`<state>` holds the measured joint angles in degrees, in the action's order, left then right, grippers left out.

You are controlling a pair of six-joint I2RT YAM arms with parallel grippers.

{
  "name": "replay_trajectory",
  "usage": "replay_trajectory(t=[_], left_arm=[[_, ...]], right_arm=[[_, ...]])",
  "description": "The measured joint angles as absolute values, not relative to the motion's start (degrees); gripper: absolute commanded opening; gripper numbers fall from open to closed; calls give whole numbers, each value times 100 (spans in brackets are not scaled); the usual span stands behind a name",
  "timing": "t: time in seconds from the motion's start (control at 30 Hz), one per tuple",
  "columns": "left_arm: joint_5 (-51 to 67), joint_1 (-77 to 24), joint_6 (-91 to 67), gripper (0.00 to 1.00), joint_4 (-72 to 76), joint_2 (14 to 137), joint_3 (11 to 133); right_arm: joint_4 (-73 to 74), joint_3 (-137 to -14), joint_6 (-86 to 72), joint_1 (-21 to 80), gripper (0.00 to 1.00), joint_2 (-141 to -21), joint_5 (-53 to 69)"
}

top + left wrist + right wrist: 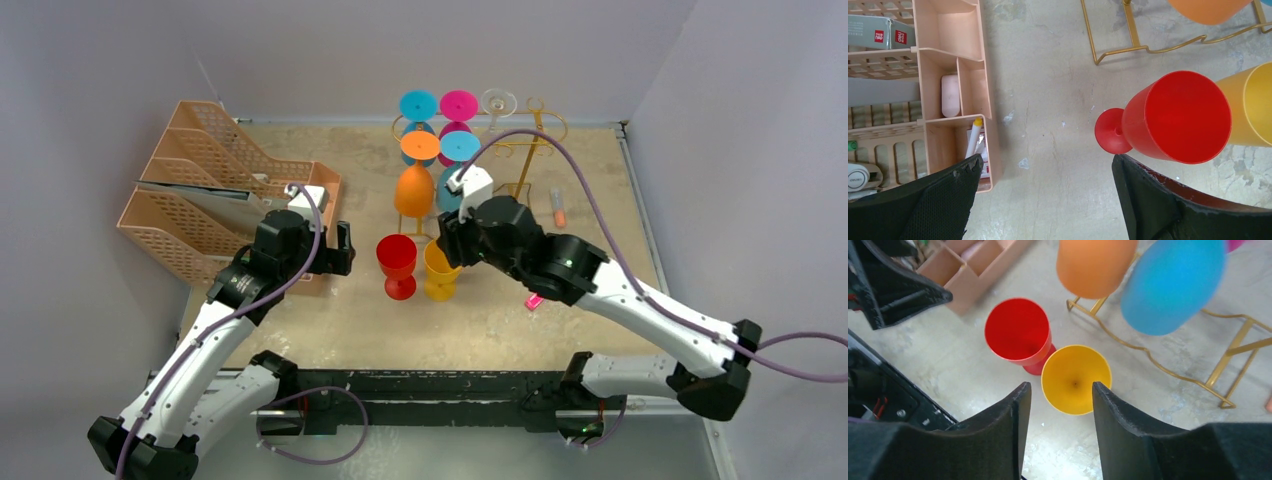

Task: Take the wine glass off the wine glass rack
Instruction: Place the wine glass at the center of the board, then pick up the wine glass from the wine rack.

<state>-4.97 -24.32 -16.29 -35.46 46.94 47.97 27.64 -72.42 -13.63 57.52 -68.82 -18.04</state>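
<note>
The gold wire wine glass rack point(528, 150) stands at the back of the table. Several coloured wine glasses hang upside down from it, among them an orange one point(414, 190) and a blue one point(1173, 285). A yellow wine glass point(440, 272) stands upright on the table beside a red one point(397, 262). My right gripper point(1060, 390) hovers over the yellow glass point(1076, 379) with its jaws apart and nothing between them. Left of the red glass point(1178, 117), my left gripper point(1048, 165) is wide open over bare table.
Peach mesh file trays point(200, 200) and a compartment organiser point(948, 60) fill the left side. A small orange-tipped tube point(558, 207) lies right of the rack, and a pink bar-shaped object lies under the right arm. Rack legs point(1148, 360) run close behind the standing glasses.
</note>
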Motion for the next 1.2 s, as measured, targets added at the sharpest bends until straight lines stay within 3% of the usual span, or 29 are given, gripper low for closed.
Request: replay_trajectory(t=[0.13,0.6,0.73,0.87,1.2], left_arm=[[-497,-2432,-1629,100,-3546,4685,4797],[-561,-2432,-1627,100,-3546,4687,4797],[-582,-2432,-1627,100,-3546,4687,4797],[-582,-2432,-1627,100,-3546,4698,4797],[-582,-2432,-1627,100,-3546,4742,4797]], right_arm=[[2746,-7242,-1566,5739,64,-6322,-2108],[2727,-7535,-2875,3854,70,-6173,-1004],[2526,-7988,-3319,3391,68,-6571,-471],[2381,-8239,-3656,3199,58,-6847,-174],[2158,-8759,-3988,3072,52,-7675,-305]])
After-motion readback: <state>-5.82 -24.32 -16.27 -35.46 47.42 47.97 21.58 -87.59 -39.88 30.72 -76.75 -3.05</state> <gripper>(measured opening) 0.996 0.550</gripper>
